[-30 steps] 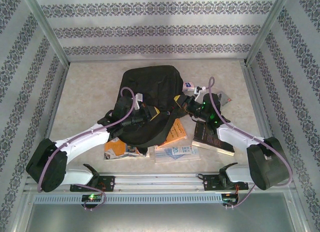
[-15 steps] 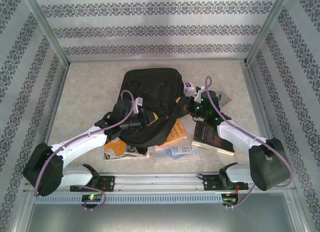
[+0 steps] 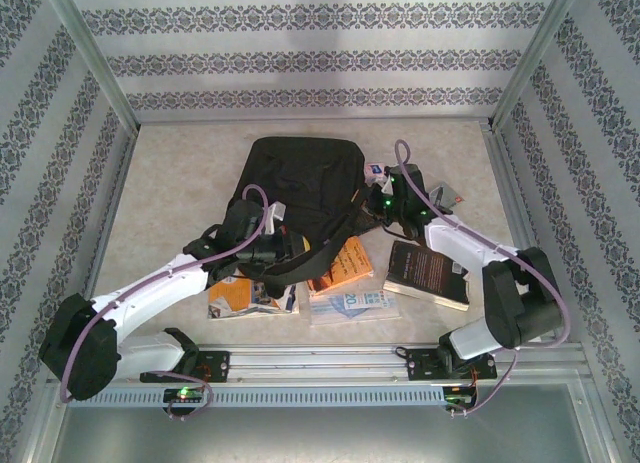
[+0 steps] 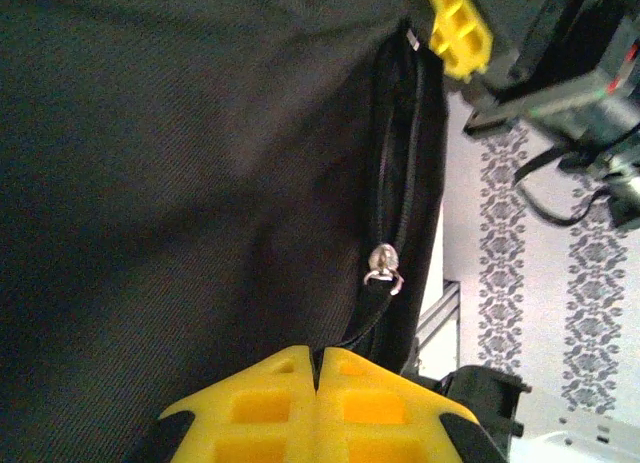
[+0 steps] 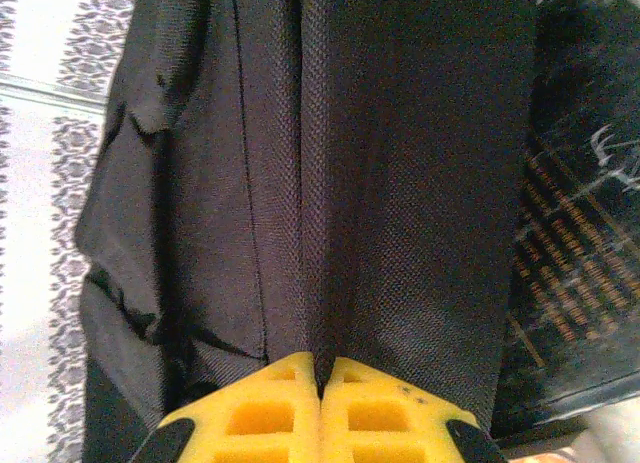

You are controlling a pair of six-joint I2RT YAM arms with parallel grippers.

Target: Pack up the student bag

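left pincer clenches the zipper pull's cord and right pincer clenches student bag fabric; a booklet reads "20".

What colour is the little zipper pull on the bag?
Shiny silver. The zipper pull hangs on the black student bag, seen best from the left wrist camera.

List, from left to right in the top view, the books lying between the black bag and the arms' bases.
Orange-and-white book → orange book → pale blue booklet → dark book.

student bag on table, books before it
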